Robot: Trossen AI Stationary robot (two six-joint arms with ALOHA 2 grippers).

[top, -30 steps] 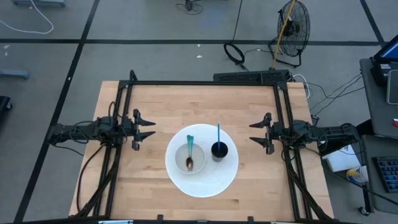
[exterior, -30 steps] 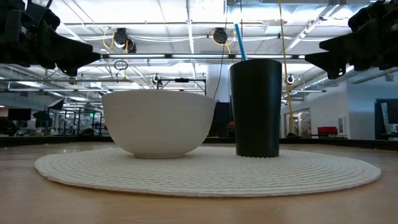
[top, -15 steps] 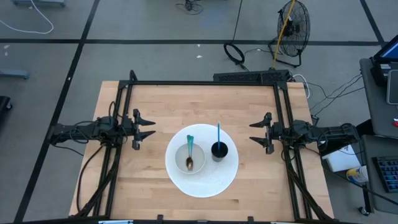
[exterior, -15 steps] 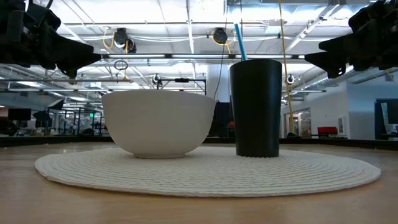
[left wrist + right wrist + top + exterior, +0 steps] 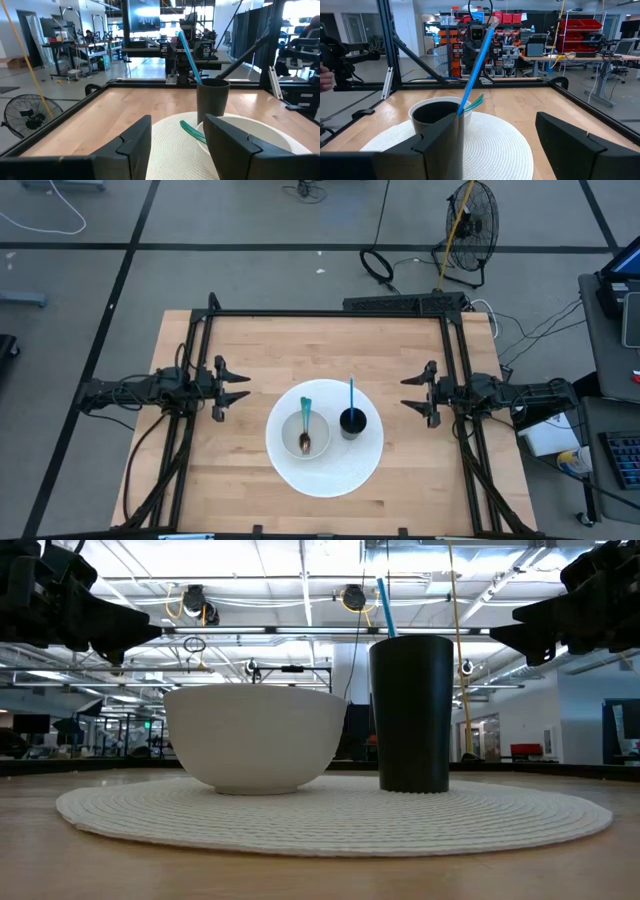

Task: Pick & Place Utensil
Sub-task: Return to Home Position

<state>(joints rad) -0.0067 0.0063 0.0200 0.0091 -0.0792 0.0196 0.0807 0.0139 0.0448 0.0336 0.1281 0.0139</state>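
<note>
A white bowl (image 5: 305,437) sits on a round white woven mat (image 5: 325,475) in the table's middle. A spoon with a teal handle (image 5: 305,420) lies in the bowl, its handle leaning on the far rim. A black cup (image 5: 352,422) stands upright on the mat right of the bowl, a blue straw (image 5: 351,393) in it. My left gripper (image 5: 240,388) hovers open over the table's left side. My right gripper (image 5: 408,393) hovers open over the right side. Both point at the mat and touch nothing.
A black metal frame (image 5: 330,313) runs along the table's far, left and right edges. Bare wood lies between each gripper and the mat (image 5: 330,815), and on the near side. A fan (image 5: 470,225) and cables stand on the floor beyond the far edge.
</note>
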